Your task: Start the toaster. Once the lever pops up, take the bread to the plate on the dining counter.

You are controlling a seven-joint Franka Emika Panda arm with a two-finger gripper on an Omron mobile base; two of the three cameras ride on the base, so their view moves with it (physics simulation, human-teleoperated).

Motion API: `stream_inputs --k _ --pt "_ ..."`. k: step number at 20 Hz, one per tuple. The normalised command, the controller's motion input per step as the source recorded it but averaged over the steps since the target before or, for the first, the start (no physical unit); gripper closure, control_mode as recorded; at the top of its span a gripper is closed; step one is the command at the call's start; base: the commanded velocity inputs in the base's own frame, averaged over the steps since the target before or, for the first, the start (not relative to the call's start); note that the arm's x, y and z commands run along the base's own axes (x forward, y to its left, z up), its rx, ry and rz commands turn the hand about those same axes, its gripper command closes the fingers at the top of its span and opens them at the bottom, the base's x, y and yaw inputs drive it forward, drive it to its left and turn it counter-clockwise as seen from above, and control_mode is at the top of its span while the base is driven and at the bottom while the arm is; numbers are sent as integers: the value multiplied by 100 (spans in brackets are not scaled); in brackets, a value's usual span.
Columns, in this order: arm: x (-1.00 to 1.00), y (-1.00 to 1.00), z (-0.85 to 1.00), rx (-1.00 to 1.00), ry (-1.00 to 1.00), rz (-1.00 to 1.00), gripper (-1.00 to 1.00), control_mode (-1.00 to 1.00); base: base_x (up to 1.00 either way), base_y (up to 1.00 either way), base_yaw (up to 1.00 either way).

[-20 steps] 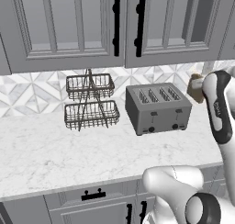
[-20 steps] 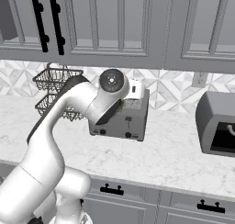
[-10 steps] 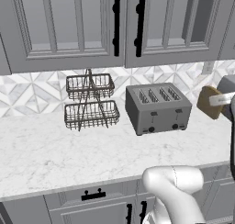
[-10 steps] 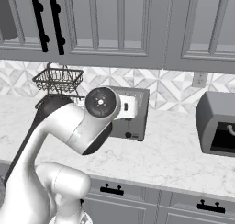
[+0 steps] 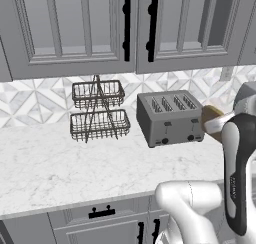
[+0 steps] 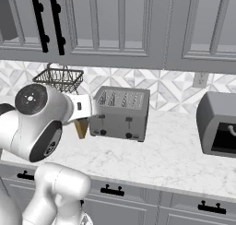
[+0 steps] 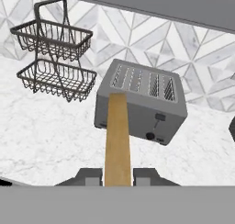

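Gripper: in my hand view the gripper (image 7: 117, 175) is pinching the bread (image 7: 116, 140), one dark fingertip (image 7: 90, 176) pressed on each flat face, the jaws parted only by the slice's thickness.
Bread: I see the golden-brown toast edge-on, running straight out from between the fingertips and up the middle of the hand view. In the left base view a corner of the bread (image 5: 214, 122) pokes out at the end of the arm; in the right base view its lower corner (image 6: 82, 127) hangs under the white hand.
Arm pose: I have the hand raised off the marble worktop (image 5: 55, 163), wrist roughly level and pointing at the toaster's front. The forearm stands nearly upright at the right side of the left base view. In the right base view the big elbow joint sits close to the camera, with the hand reaching out from it toward the toaster.
Toaster: the grey four-slot toaster (image 7: 142, 101) lies straight ahead of the gripper and lower, past the far end of the slice; I see no contact between them. Its slots (image 5: 173, 103) face up, and two dark knobs and two levers show on the front (image 6: 116, 125).
Wire basket rack: the two-tier rack (image 7: 56, 58) stands ahead and to the left of the hand, beside the toaster and against the patterned tiles.
Dark appliance: a grey box with a dark opening (image 6: 220, 125) sits well off to the hand's right on the same worktop.
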Motion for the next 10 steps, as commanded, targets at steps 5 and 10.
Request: stream_inputs --k 5,10 --pt "0 10 0 -3 1 0 100 -100 0 0 0" --pt "-9 0 0 0 0 0 100 100 -53 -1 0"
